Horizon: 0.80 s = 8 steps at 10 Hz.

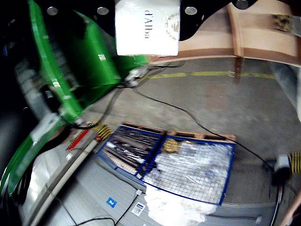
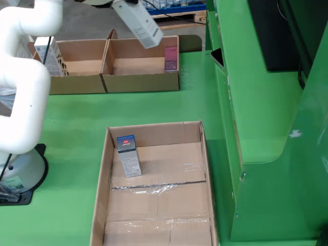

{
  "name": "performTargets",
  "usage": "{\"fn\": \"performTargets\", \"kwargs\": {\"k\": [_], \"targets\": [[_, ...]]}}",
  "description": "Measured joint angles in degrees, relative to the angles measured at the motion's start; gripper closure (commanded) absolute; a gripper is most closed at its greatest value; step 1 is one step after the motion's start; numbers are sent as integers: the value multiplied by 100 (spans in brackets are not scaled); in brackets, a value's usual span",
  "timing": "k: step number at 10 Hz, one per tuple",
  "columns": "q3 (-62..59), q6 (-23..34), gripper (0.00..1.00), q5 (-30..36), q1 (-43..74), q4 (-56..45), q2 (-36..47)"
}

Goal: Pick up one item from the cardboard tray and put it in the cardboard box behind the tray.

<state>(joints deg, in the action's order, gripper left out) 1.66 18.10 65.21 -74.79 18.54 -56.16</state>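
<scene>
A white carton marked "d'Alba" (image 1: 147,28) fills the top of the wrist view, held against my gripper's black plate (image 1: 190,14). In the fixed view the same white carton (image 2: 139,23) hangs tilted in the air under my gripper (image 2: 122,5), above the back edge of the right-hand cardboard box (image 2: 141,82). That box holds a pink carton (image 2: 170,58) standing against its right wall. The cardboard tray (image 2: 154,130) lies in front and holds one grey carton with a blue top (image 2: 128,156), upright near its back left. How the jaws stand is hidden.
A second cardboard box (image 2: 77,84) adjoins on the left and holds a white patterned carton (image 2: 48,56). The white arm and its base (image 2: 20,169) stand at the left. A green machine housing (image 2: 266,128) walls the right. The wrist view shows floor, cables and a blue mesh cage (image 1: 188,165).
</scene>
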Motion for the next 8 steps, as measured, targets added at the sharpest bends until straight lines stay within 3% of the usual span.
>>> {"fn": "performTargets", "kwargs": {"k": [3,8], "targets": [[9,-308,100,835,-158,-791,158],[0,-246,100,2030,-202,-2047,71]]}}
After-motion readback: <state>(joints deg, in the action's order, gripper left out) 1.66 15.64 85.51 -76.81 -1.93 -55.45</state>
